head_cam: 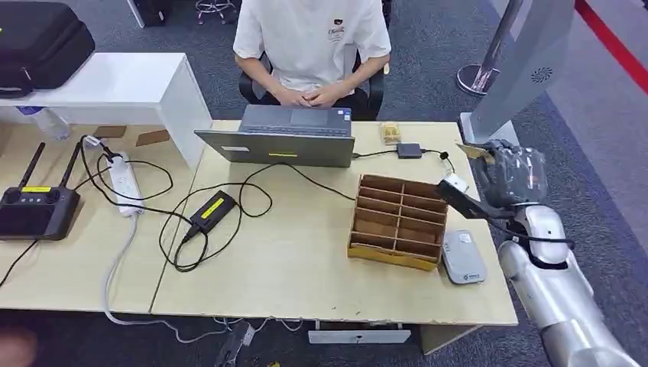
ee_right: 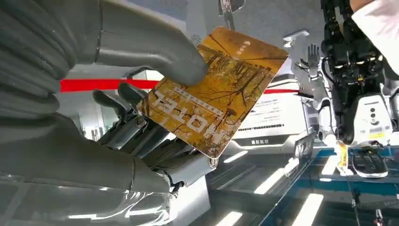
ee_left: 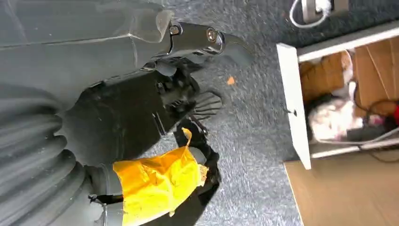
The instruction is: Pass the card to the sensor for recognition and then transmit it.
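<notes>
One card (ee_right: 214,92) sits pinched between thumb and fingers of the right robot hand (head_cam: 510,174), raised off the surface (head_cam: 306,260). The sensor (head_cam: 463,256) lies just below and inward. Best to lower the card flat over it, keeping the pinch firm.

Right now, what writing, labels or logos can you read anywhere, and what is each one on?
"MOTEL", seen upside down: on the yellow-brown tree-printed card pinched in the right hand.
Smaller white lines on that card: too small to read.
Chest logo on the seated person's white T-shirt: too blurred.
Yellow labels on the black power adapter and black router: unreadable.
</notes>
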### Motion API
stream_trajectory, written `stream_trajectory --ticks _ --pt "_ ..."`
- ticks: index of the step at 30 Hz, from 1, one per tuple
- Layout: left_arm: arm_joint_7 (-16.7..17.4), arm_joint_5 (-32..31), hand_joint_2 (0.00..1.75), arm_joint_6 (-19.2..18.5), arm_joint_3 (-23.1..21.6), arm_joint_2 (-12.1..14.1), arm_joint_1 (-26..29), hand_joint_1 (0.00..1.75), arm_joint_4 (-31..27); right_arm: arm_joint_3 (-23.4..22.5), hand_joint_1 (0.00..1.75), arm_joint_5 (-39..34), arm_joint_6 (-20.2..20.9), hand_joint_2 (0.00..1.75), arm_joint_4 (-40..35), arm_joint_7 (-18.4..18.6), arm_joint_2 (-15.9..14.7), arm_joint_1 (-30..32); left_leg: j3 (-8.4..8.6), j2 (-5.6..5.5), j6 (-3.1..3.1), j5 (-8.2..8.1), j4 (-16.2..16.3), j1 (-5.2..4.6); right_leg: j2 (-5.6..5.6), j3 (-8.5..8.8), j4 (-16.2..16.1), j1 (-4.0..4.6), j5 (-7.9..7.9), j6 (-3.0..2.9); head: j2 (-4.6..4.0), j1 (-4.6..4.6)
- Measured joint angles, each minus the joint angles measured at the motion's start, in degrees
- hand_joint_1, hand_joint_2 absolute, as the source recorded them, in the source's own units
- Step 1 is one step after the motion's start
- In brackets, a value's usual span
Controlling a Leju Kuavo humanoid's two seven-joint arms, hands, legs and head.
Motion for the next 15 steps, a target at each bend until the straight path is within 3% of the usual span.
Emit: stream_trajectory --ticks 15 --pt "0.0 0.9 1.75 0.2 0.2 1.1 1.0 0.00 -1.4 -1.6 1.75 1.2 -1.2 1.75 -4.6 0.3 -1.7 6.2 0.00 0.01 0.01 -0.17 0.0 0.00 0.01 0.00 0.0 -0.01 -0.10 0.10 0.00 0.00"
